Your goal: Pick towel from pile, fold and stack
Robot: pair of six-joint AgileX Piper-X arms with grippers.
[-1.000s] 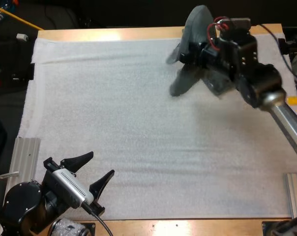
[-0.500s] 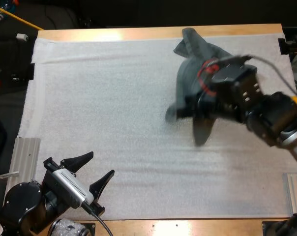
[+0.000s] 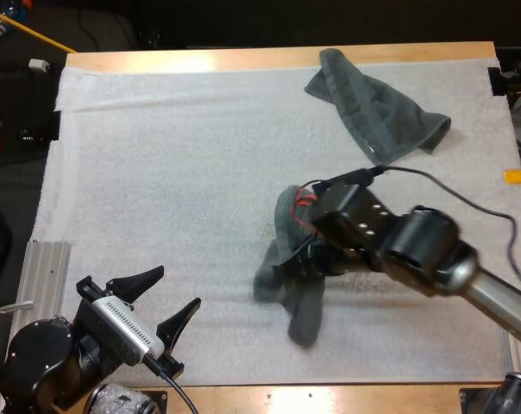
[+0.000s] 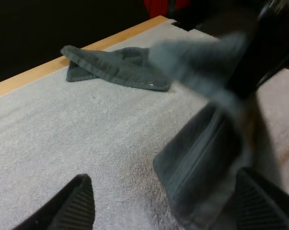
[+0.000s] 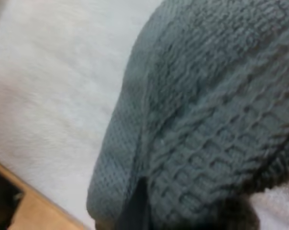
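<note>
On the wooden table [image 3: 200, 59], a white mat [image 3: 174, 172] bears a crumpled towel [image 3: 377, 108].

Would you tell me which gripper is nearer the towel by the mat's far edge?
Right. The right gripper, holding a second towel, is mid-mat, short of the far towel; the left gripper is at the mat's near-left corner.

Bare mat [image 3: 174, 172] lies ahead of the left gripper [image 3: 179, 286]. To its right, a dangling towel [image 3: 302, 310] blocks passage.
</note>
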